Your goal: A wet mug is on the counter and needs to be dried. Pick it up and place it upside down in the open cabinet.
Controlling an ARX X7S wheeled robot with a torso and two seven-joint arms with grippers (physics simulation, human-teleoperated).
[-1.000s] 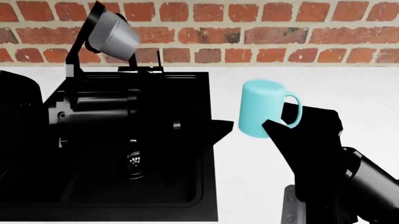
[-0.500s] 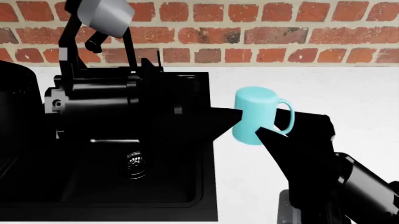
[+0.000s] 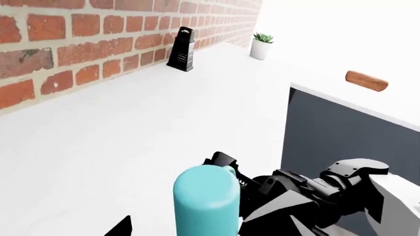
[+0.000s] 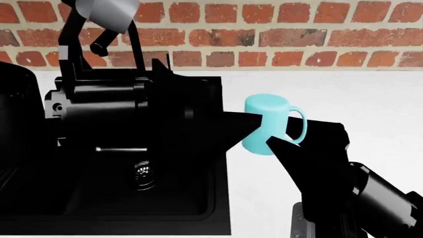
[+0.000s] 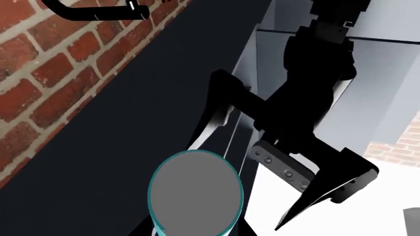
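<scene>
The turquoise mug (image 4: 264, 124) hangs in the air over the white counter (image 4: 370, 99), just right of the black sink (image 4: 165, 198), its closed base up. My right gripper (image 4: 286, 136) is shut on it from below, near the handle. The right wrist view looks into its grey opening (image 5: 195, 189). My left gripper (image 4: 248, 124) is open, with one fingertip (image 4: 250, 119) at the mug's left side. In the left wrist view the mug (image 3: 206, 196) stands between the jaws, with a gap beside the one visible finger (image 3: 121, 227). The left fingers (image 5: 328, 187) also show in the right wrist view.
A red brick wall (image 4: 278, 34) backs the counter. A black grater (image 3: 182, 49) and a small potted plant (image 3: 262, 45) stand farther along it. A brown wooden piece (image 3: 366, 81) lies on a white top above a dark panel (image 3: 341, 132). My left arm spans the sink.
The mug in my right gripper has moved left and slightly down. My left arm has risen and reached right, bringing its fingertip up to the mug's side.
</scene>
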